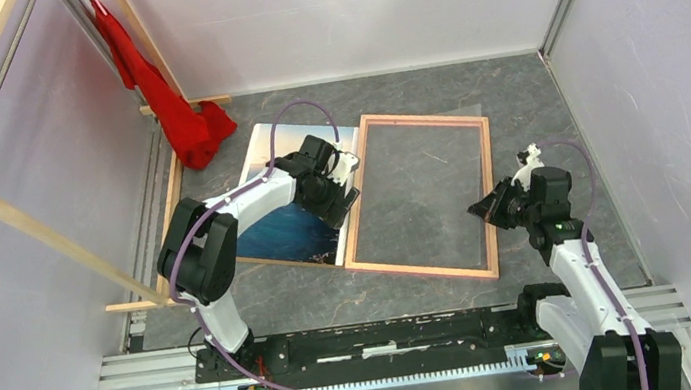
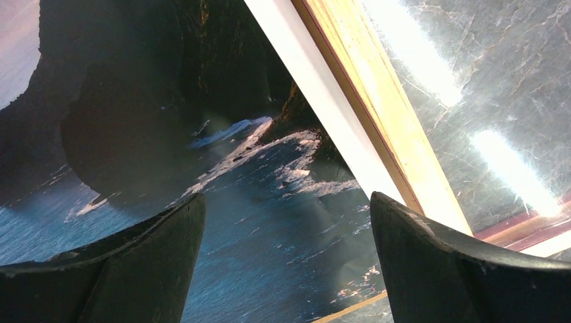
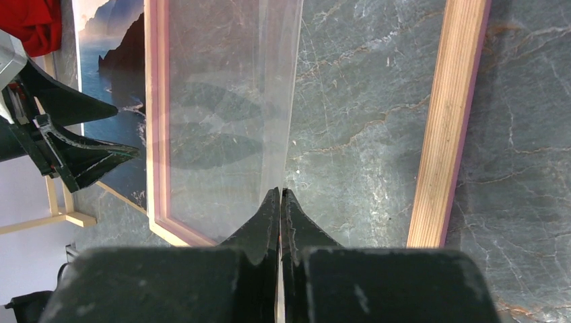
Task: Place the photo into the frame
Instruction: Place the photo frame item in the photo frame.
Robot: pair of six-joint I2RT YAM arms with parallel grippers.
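Left gripper (image 2: 288, 235) hangs wide open over the photo (image 1: 288, 235), beside the frame (image 1: 424, 271); lower squarely and pinch only the photo's edge. Right gripper (image 3: 280, 202) is closed

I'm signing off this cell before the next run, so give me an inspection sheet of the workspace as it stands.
Surface: grey marbled table, with glare patches.
Job's things: photo lies picture up, left of the frame, which lies tan side up; a clear sheet covers part of its opening.
Clutter: red cloth at the back left corner.
Hands: left hand open above the photo's right edge; right hand shut, tips at the clear sheet's edge, grip unclear.
Cables: purple cable looped along each arm.
Surroundings: pale walls; wooden slats at left; metal rail at the near edge.
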